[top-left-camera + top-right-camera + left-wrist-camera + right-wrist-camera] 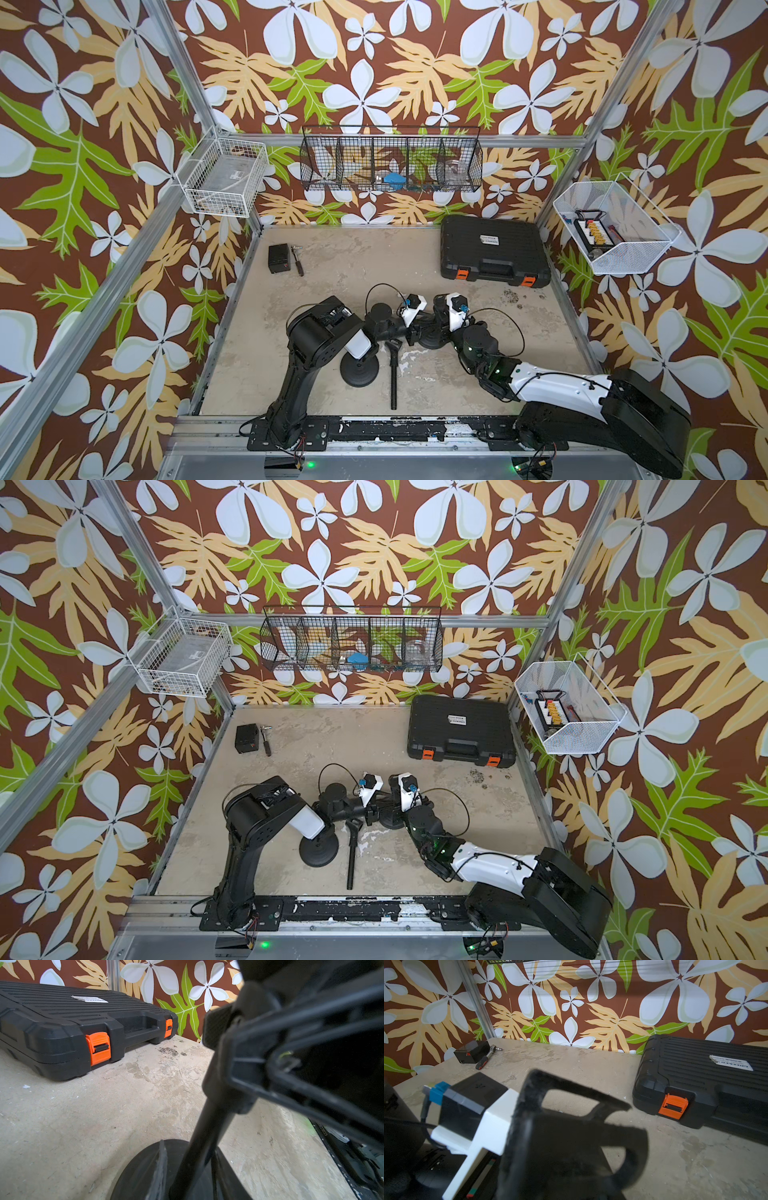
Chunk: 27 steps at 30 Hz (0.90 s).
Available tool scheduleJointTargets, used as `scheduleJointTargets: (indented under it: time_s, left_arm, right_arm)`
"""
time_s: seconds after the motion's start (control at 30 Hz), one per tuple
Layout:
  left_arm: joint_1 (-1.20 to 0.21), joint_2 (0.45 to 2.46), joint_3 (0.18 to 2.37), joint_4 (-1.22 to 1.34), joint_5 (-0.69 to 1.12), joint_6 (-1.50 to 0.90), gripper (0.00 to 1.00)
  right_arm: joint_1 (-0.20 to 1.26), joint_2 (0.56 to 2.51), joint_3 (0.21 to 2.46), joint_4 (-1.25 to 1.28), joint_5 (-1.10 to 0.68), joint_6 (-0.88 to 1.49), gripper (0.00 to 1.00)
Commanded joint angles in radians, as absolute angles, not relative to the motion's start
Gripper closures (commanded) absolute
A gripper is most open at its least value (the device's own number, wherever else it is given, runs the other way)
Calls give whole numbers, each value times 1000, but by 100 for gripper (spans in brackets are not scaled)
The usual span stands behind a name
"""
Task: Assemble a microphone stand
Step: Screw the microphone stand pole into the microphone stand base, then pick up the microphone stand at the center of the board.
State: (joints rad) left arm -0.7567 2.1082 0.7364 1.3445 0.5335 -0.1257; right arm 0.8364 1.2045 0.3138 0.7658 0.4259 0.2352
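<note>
Left gripper (412, 334) and right gripper (434, 328) at round black stand base (430, 344) with slim black pole (199, 1134); left partly open, whether closing indiscernible; openness and hold of right both indiscernible.

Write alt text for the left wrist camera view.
Close up, a black pole stands on a round black base on a worn beige table, with blurred black hardware crowding in beside it. Behind them sits a closed black tool case with orange latches, against a brown floral wall.
</note>
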Motion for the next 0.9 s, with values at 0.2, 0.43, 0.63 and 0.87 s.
scheduleJointTargets:
  time_s: [0.2,0.43,0.63,0.87]
  left_arm:
    - [-756,2132,749,1384,555,-138,79]
    - [-756,2125,741,1369,544,-119,82]
    - [-756,2122,737,1367,545,-117,83]
    - [-756,2118,735,1367,548,-115,83]
  right_arm:
    - [835,1195,346,605,350,240,50]
    - [765,1095,348,536,152,174,26]
    - [656,1004,327,503,-3,140,43]
    - [583,1065,359,522,-120,99,46]
